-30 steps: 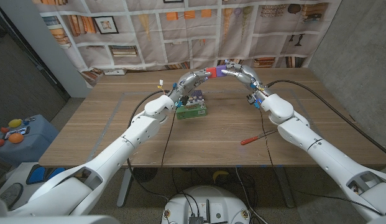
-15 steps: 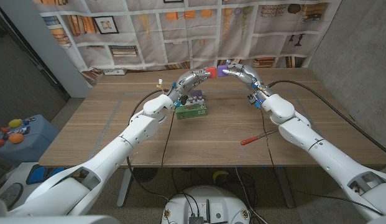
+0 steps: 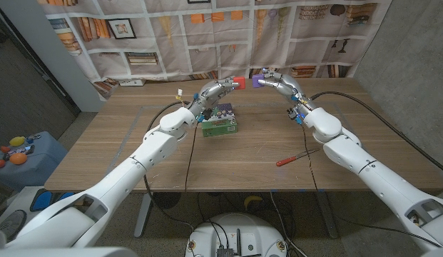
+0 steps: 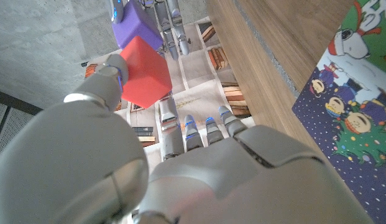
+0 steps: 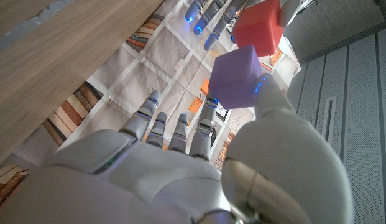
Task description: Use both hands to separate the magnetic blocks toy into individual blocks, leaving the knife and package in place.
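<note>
Above the table's far side, my left hand (image 3: 217,91) pinches a red block (image 3: 240,83) and my right hand (image 3: 276,80) pinches a purple block (image 3: 255,76). The head view shows a narrow gap between the two blocks. In the left wrist view the red block (image 4: 143,71) sits at my left hand's (image 4: 199,168) thumb tip, with the purple block (image 4: 133,25) just beyond it. In the right wrist view the purple block (image 5: 237,76) is at my right hand's (image 5: 180,168) thumb, the red block (image 5: 258,26) past it.
A green and purple package (image 3: 220,121) lies on the wooden table (image 3: 135,143) under my left forearm. A red-handled knife (image 3: 292,158) lies at the right, near the front edge. A bookshelf-print backdrop hangs behind the table.
The red and purple blocks were joined a second ago. They have since come apart, as my left hand drew left and my right hand drew right.
</note>
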You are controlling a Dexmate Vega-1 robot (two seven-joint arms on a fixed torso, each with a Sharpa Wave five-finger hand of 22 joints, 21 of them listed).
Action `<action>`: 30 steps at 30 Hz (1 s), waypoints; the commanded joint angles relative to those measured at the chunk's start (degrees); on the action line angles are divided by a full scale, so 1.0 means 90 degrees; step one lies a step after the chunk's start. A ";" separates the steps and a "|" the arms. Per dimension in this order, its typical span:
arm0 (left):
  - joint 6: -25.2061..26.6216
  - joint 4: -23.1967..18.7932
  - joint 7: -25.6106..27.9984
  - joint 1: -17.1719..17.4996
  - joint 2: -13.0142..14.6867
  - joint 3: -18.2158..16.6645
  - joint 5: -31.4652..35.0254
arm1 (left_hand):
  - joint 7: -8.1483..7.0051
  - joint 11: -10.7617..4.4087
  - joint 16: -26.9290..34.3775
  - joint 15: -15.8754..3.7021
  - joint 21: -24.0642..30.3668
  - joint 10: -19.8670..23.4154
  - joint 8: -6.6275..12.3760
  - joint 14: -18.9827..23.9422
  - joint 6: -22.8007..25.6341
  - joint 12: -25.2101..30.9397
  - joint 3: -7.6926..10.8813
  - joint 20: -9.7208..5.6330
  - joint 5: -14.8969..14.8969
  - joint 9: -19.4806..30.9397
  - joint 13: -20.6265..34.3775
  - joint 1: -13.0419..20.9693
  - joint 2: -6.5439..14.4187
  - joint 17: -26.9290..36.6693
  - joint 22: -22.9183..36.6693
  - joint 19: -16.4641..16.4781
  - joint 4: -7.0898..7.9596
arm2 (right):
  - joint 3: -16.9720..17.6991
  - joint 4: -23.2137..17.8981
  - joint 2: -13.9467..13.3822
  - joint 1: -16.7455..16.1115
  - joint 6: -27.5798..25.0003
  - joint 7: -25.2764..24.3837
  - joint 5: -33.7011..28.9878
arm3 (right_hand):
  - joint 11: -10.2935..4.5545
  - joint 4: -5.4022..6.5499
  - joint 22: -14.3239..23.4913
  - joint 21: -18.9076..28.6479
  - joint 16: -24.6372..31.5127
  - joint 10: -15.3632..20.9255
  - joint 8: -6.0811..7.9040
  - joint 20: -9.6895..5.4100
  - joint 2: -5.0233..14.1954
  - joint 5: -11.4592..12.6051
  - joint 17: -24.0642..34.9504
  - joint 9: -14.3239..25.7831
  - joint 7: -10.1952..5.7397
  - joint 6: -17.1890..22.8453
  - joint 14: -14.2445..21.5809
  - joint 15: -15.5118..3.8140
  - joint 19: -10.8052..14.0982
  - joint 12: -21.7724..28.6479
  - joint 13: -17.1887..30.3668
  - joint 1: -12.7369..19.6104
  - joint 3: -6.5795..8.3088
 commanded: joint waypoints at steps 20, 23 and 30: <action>0.0448 -0.1098 0.0574 0.0446 0.0763 -0.0258 0.0331 | -0.0661 -0.0024 -0.0008 0.0067 -0.0021 0.0019 0.0054 -0.0026 0.0695 -0.0043 -0.0069 0.0008 0.0034 0.0063 0.0017 0.0124 0.0130 0.0018 0.0025 0.0016 0.0001 | 0.0279 -0.1243 -0.1086 -0.0319 -0.1312 -0.0305 -0.0644 | 0.0019 0.0004 0.0033 0.0009 0.0040 0.0054 0.0352 -0.0038 0.0583 0.0049 0.0027 -0.0013 -0.0882 0.0930 -0.0025 0.0007 0.0026 -0.0013 0.0019 0.0681 -0.0059; 0.0436 -0.1162 0.0644 0.0516 0.0801 -0.0304 0.0340 | -0.0664 -0.0022 -0.0008 0.0066 -0.0023 0.0022 0.0051 -0.0026 0.0698 -0.0044 -0.0081 0.0002 0.0034 0.0065 0.0017 0.0135 0.0136 0.0018 0.0025 0.0015 0.0002 | 0.0288 -0.1428 -0.1233 -0.0339 -0.1551 -0.0325 -0.0770 | 0.0019 0.0004 0.0033 0.0008 0.0041 0.0060 0.0353 -0.0041 0.0585 0.0050 0.0028 -0.0014 -0.0884 0.0935 -0.0022 0.0003 0.0026 -0.0012 0.0020 0.0685 -0.0061; 0.0420 -0.1276 0.0756 0.0665 0.0872 -0.0403 0.0313 | -0.0705 -0.0041 -0.0007 0.0070 -0.0025 0.0034 0.0055 -0.0023 0.0733 -0.0046 -0.0107 -0.0001 0.0036 0.0070 0.0017 0.0159 0.0152 0.0018 0.0025 0.0013 0.0005 | 0.0279 -0.1785 -0.1509 -0.0340 -0.2009 -0.0309 -0.1027 | 0.0016 0.0003 0.0033 0.0007 0.0042 0.0060 0.0343 -0.0047 0.0594 0.0052 0.0031 -0.0022 -0.0888 0.0925 -0.0018 -0.0004 0.0027 -0.0015 0.0020 0.0700 -0.0068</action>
